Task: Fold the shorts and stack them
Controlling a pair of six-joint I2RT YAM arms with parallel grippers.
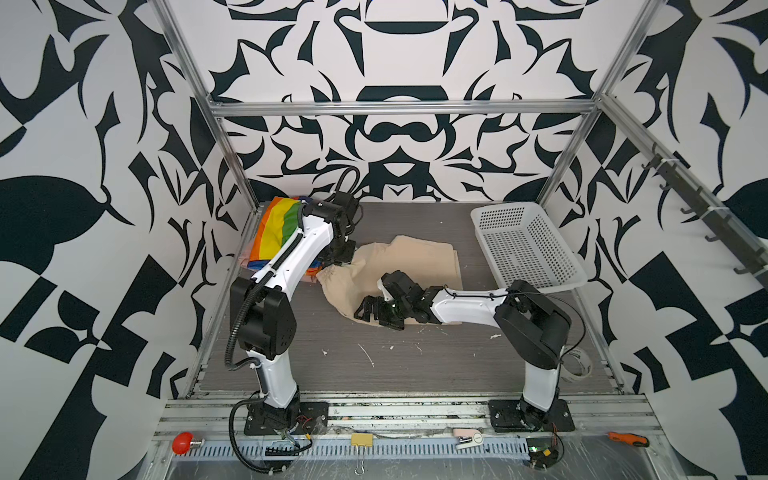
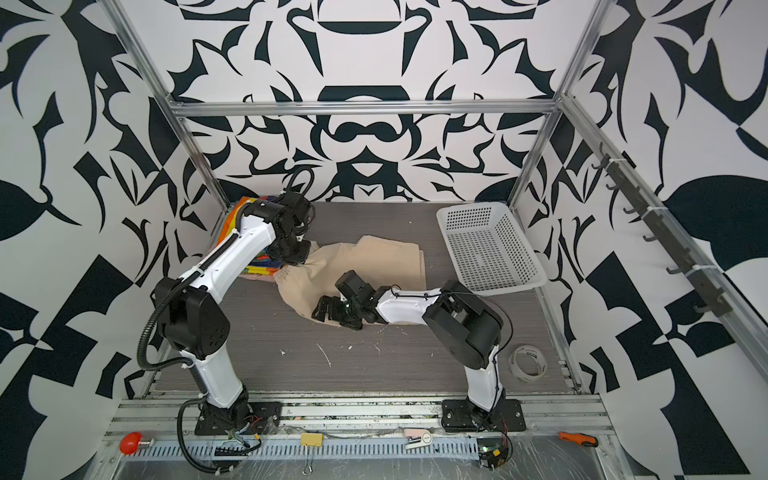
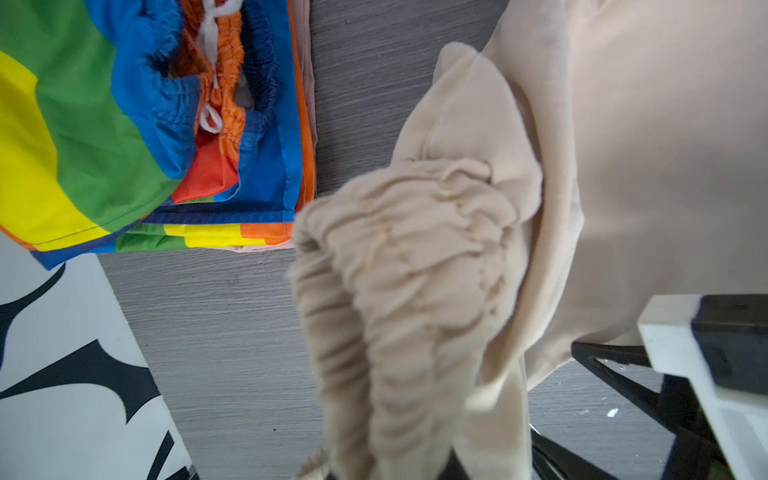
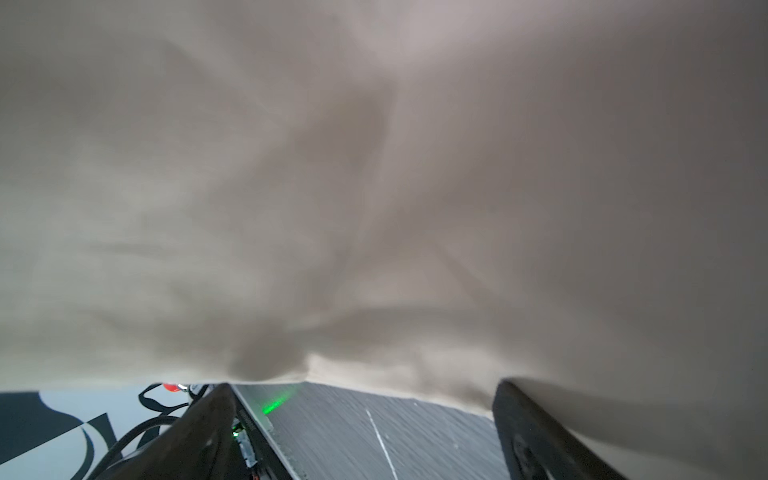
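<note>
The beige shorts (image 1: pixel 419 262) (image 2: pixel 382 262) lie spread in the middle of the table. My left gripper (image 1: pixel 341 261) (image 2: pixel 297 255) is shut on their gathered waistband (image 3: pixel 415 257), lifting that corner; the cloth hides its jaws (image 3: pixel 395 473). My right gripper (image 1: pixel 365 309) (image 2: pixel 323 309) stands open at the shorts' near left edge. Its fingers (image 4: pixel 199 428) are spread wide, with their bare tips in front of the beige cloth (image 4: pixel 374 166). The rainbow-striped shorts (image 1: pixel 276 232) (image 2: pixel 232 224) (image 3: pixel 83 124) sit folded at the far left, on a salmon-pink layer (image 3: pixel 306 83) of which only an edge shows.
A white perforated basket (image 1: pixel 528 245) (image 2: pixel 490 249) stands tilted at the back right. A tape roll (image 2: pixel 528 362) lies beside the right arm's base. The front rail holds a red bulb (image 1: pixel 183 442), a binder clip (image 1: pixel 360 441) and an orange screwdriver (image 1: pixel 627 439).
</note>
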